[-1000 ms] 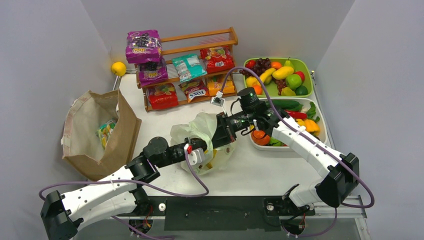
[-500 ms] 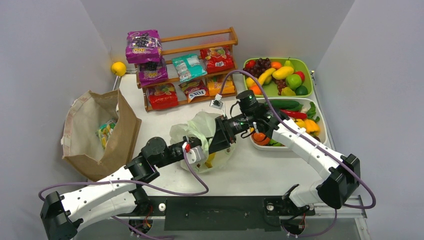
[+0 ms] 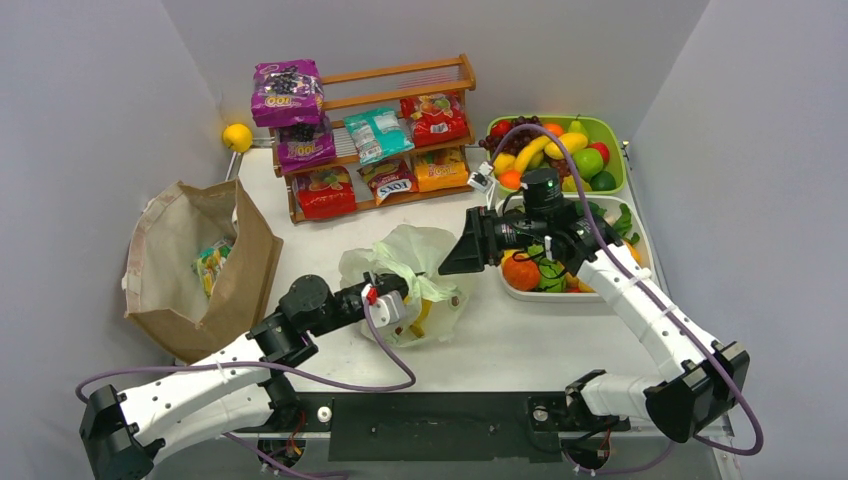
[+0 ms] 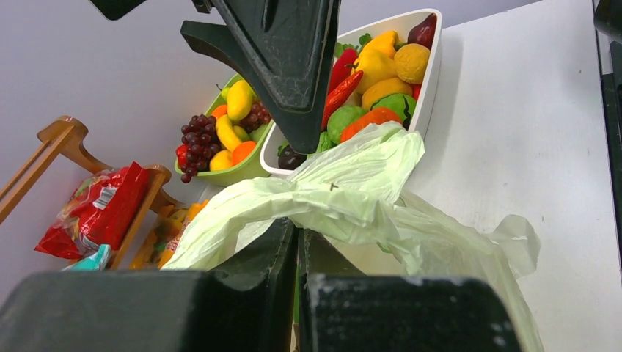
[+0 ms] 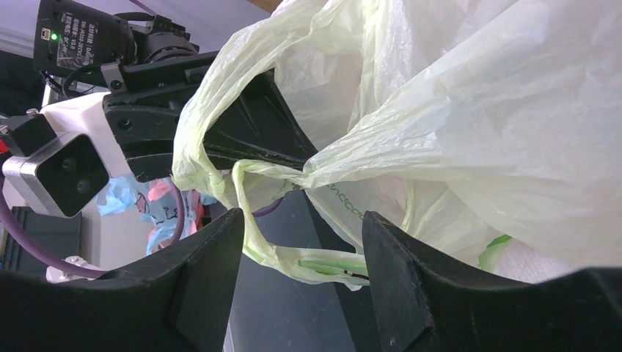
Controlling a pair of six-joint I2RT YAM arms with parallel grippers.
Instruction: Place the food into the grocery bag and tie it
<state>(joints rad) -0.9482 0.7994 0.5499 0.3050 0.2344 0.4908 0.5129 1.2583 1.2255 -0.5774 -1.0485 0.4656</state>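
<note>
1. The table point(image 3: 520, 345) carries everything: a brown paper bag point(image 3: 190, 265) standing open at the left, a wooden rack point(image 3: 400, 75) at the far side, and a green tray point(image 3: 612, 128) and a white tray point(image 3: 560, 296) at the right.
2. The grocery bag point(image 3: 410, 255) sits crumpled near the middle of the table, between the two arms and just left of the white tray. Something yellow shows through its film low down, probably a toy banana already inside.
3. Judged by its look, the bag is very light, soft and slippery. It will collapse and slide instead of holding its mouth open, and it could tear under a hard pull. The loop handles, or a gathered fold of the rim, look like the best places to hold it; the belly would only stretch.
4. The left gripper point(image 4: 297, 235) has its fingers pressed together on a bunched fold of the bag's upper edge, lifting the film into a ridge.
5. The right gripper point(image 5: 301, 216) hovers just beside the bag with its fingers spread. One thin loop of film hangs in the gap between them, but nothing is pinched.
6. The snack packets point(image 3: 385, 135) fill the rack's shelves, well apart from the bag.
7. Toy fruit point(image 3: 560, 145) fills the green tray and vegetables point(image 3: 525, 272) the white one, so most of the food looks unpacked and the tying undone.
</note>
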